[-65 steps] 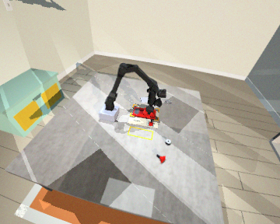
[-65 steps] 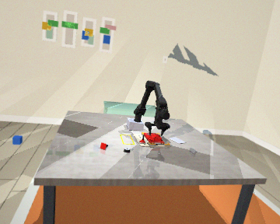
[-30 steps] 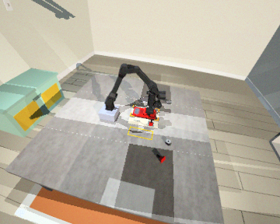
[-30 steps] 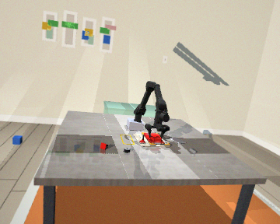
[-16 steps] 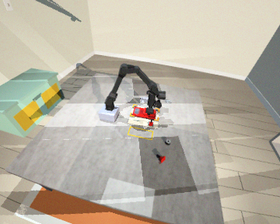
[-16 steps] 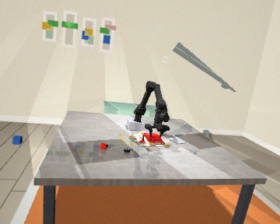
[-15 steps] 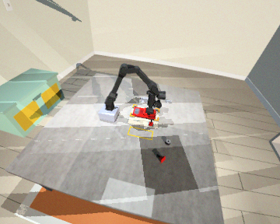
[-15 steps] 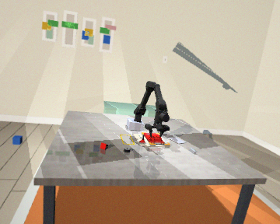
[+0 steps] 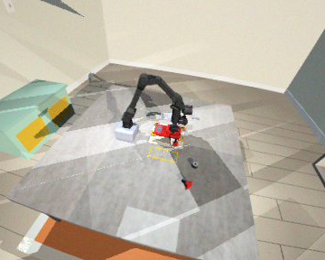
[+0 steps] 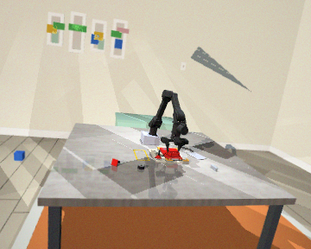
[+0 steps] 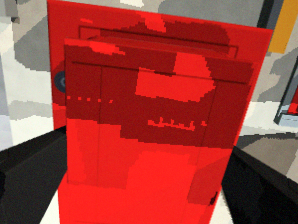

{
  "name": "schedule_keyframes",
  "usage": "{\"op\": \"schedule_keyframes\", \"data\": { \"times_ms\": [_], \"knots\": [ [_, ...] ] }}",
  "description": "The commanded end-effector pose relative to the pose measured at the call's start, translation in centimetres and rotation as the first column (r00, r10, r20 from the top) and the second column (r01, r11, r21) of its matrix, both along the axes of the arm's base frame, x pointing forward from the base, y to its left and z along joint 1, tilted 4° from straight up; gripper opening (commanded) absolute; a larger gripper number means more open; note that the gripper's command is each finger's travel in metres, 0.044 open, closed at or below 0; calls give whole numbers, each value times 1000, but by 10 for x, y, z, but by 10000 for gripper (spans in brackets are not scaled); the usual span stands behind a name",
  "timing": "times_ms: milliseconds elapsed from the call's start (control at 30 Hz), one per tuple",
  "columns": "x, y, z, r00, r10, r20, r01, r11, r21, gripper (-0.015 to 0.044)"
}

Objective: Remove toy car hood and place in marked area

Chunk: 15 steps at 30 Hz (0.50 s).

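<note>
Two fingers of your gripper [image 9: 173,128] [image 10: 174,149] [image 11: 149,167] pinch the red hood [image 11: 150,125]; marked area [image 9: 163,154] [image 10: 141,155] sits beside the car [image 9: 161,130] [image 10: 168,156].

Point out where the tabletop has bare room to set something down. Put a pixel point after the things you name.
Bare patches: inside the yellow outline [image 9: 163,160]; between the red-and-black piece [image 9: 188,184] [image 10: 115,162] and the table's near left corner in the exterior view. Crowded: around the red car [image 9: 161,130] [image 10: 170,157], where the jaws grip its hood [image 11: 150,165].
</note>
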State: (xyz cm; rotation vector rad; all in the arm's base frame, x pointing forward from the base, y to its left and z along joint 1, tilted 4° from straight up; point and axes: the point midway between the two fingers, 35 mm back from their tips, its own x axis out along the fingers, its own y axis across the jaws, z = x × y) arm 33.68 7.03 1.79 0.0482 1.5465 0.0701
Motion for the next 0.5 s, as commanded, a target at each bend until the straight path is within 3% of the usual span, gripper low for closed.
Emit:
{"op": "schedule_keyframes", "data": {
  "times_ms": [0, 467],
  "knots": [
    [1, 0, 5, 1000, 1, 3, -1, 1000, 0, 0],
    [1, -1, 14, 1000, 1, 3, -1, 1000, 0, 0]
  ]
}}
